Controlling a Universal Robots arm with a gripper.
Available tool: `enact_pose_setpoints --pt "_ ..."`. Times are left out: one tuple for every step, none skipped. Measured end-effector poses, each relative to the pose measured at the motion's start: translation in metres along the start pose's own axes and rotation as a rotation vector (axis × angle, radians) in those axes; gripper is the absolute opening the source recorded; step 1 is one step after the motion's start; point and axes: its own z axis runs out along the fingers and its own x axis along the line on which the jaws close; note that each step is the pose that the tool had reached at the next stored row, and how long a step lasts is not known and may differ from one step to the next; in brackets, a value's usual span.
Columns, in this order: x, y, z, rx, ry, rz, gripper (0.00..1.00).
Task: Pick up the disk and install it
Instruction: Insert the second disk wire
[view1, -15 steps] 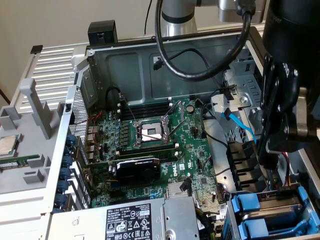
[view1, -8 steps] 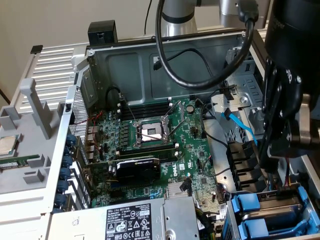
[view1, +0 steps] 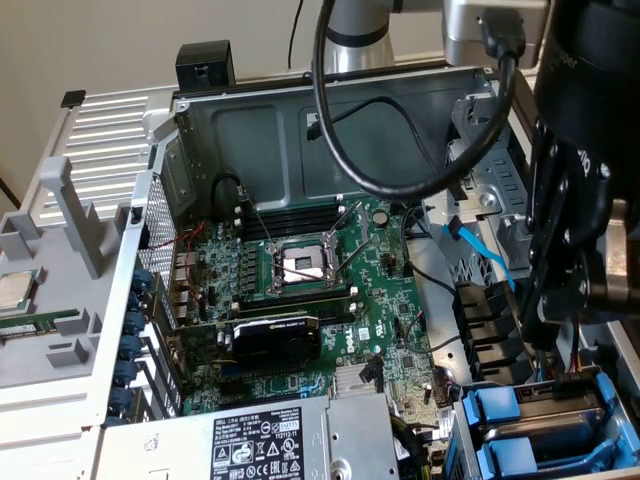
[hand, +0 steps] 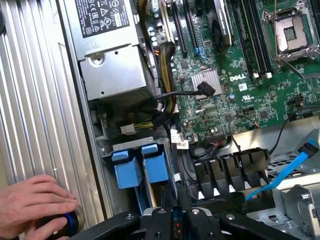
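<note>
My gripper (view1: 532, 332) hangs dark and upright over the right side of the open computer case, its fingers drawn together with nothing between them. In the wrist view the gripper (hand: 175, 222) hovers just above the drive bay. Two blue plastic frames (view1: 520, 425) (hand: 140, 167) stand side by side in that bay, below the gripper and apart from it. The disk's silver body and label are hidden. Beside the frames, black empty bay slots (view1: 490, 325) (hand: 230, 172) stand in a row.
The grey power-supply box (view1: 270, 440) (hand: 107, 55) lies beside the bay. The green motherboard (view1: 395, 340) has an open processor socket (view1: 300, 265). A blue cable (view1: 485, 250) (hand: 285, 172) runs near the slots. A person's hand (hand: 32, 202) rests outside the case wall.
</note>
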Motion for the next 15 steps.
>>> enact_pose_setpoints --pt "0.0008 -0.0002 0.0 0.0001 -0.0004 -0.003 0.16" --pt "0.0017 -0.0004 -0.0003 0.0002 -0.0006 -0.007 0.16" --pt "0.0026 -0.0006 -0.0004 0.0003 -0.0011 -0.009 0.16" --pt "0.0037 -0.0009 -0.0005 0.0002 -0.0019 -0.011 0.16" --pt "0.005 -0.0013 -0.0005 0.0 -0.0033 -0.012 0.16" --pt "0.0062 -0.0017 -0.0004 -0.0004 -0.005 -0.012 0.16" --pt "0.0068 -0.0018 -0.0004 -0.0007 -0.0065 -0.013 0.16" --pt "0.0069 -0.0018 -0.0004 -0.0008 -0.0064 -0.012 0.16" --pt "0.0068 -0.0018 -0.0004 -0.0008 -0.0065 -0.012 0.16" --pt "0.0069 -0.0017 -0.0004 -0.0008 -0.0064 -0.012 0.16" --pt "0.0068 -0.0018 -0.0004 -0.0008 -0.0065 -0.012 0.16" --pt "0.0069 -0.0018 -0.0004 -0.0008 -0.0065 -0.012 0.16" --pt "0.0069 -0.0018 -0.0004 -0.0008 -0.0065 -0.013 0.16" --pt "0.0069 -0.0018 -0.0004 -0.0008 -0.0065 -0.013 0.16" --pt "0.0069 -0.0018 -0.0004 -0.0008 -0.0065 -0.013 0.16"
